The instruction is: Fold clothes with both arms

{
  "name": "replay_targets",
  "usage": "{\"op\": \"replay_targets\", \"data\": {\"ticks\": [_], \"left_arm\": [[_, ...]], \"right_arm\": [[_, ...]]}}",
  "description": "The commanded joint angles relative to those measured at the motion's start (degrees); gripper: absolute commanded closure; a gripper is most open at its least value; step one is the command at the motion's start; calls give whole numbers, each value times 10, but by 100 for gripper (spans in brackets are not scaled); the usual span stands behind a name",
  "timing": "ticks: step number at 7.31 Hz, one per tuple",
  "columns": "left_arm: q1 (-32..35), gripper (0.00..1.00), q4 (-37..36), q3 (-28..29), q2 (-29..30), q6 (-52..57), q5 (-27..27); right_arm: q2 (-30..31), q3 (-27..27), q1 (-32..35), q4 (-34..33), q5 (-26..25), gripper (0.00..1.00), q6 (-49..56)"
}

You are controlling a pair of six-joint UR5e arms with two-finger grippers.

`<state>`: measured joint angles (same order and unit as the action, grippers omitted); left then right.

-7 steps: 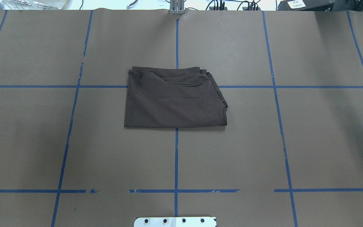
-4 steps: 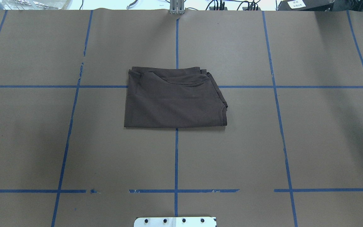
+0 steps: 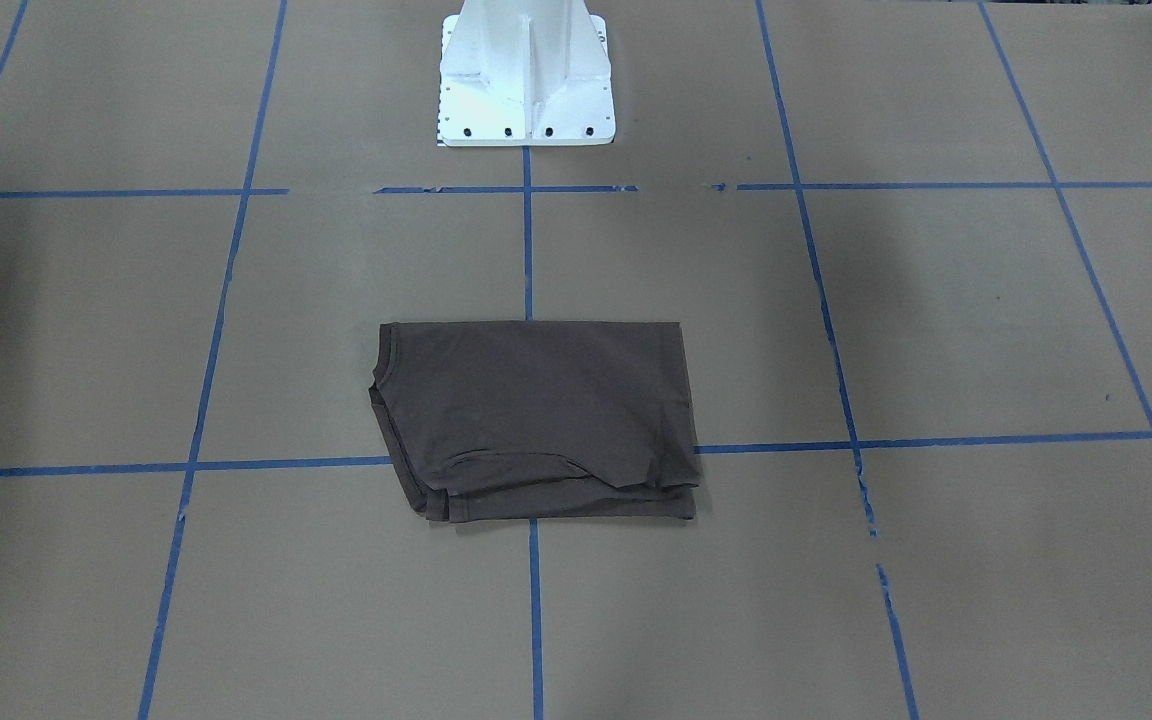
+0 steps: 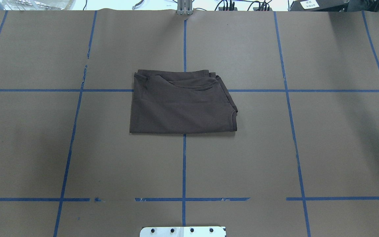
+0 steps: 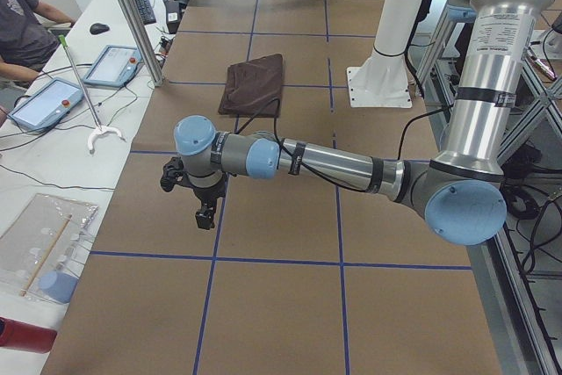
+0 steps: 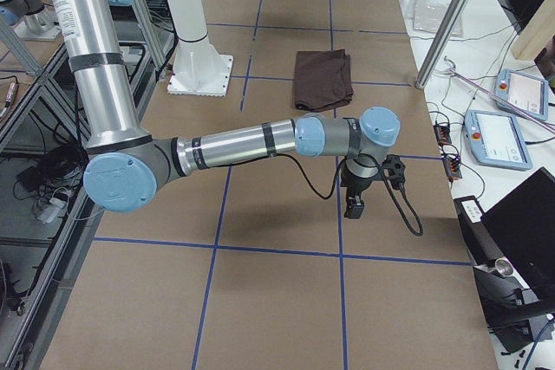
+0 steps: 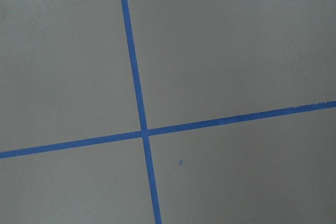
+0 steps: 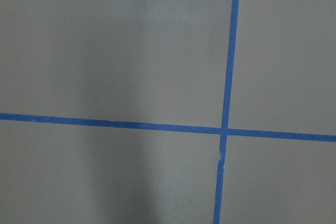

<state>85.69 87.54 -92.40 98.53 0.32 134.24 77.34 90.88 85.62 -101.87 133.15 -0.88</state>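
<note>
left arm (image 5: 334,162) and right arm (image 6: 234,140) outstretched low, left gripper (image 5: 205,219) and right gripper (image 6: 354,209) downward, apart from t-shirt (image 4: 181,103), both wide open

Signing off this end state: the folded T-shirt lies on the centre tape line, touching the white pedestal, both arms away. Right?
No: the T-shirt lies apart from the white pedestal, bare table between them; the exterior front-facing view shows it. The rest holds: folded, on the centre tape line, left arm and right arm away.
</note>
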Motion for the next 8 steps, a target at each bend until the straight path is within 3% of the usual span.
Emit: {"op": "replay_targets", "data": {"ticks": [1,8], "left_arm": [[0,0,1,1,0,-1,1],[0,0,1,47,4,6,1]], "right_arm": [[0,0,1,0,0,0,0],[11,-9,0,-2,1,0,-1]]}}
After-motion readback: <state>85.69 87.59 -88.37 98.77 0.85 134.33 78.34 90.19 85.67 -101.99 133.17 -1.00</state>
